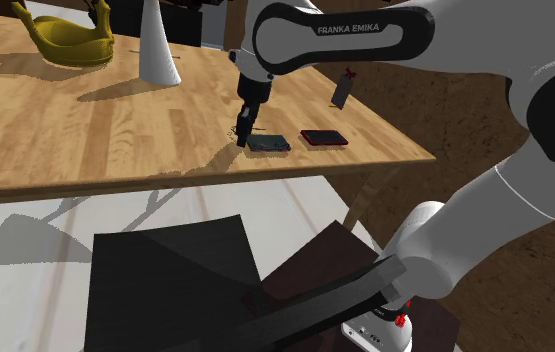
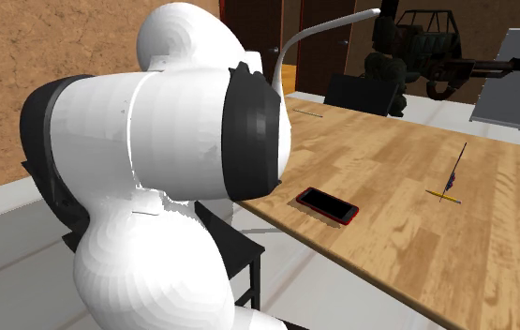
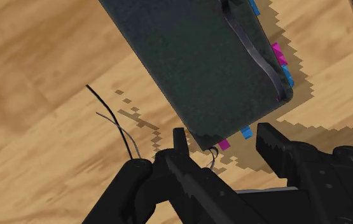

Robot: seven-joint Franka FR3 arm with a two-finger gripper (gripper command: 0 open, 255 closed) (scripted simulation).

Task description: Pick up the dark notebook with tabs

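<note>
Notebook point(image 3: 200, 63) lies flat on the bench point(image 1: 115, 130), near the edge facing the stand and towards the shoulder view's right corner, just beside a red-edged slab point(image 1: 324, 137). Claw point(image 3: 226, 141) is apart, low over the notebook's tabbed short end, clamped on nothing. I judge the notebook light, thin and fairly stiff, flush to the wood, offering little edge. I would straddle its narrow width near this end, clear of the elastic band point(image 3: 252, 52), and close firmly

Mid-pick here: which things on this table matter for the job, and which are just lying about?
For the job: dark flat notebook with pink and blue tabs; open black pincer at its edge.
Lying about: red-rimmed black flat slab; tall white cone; yellow curved shell.
</note>
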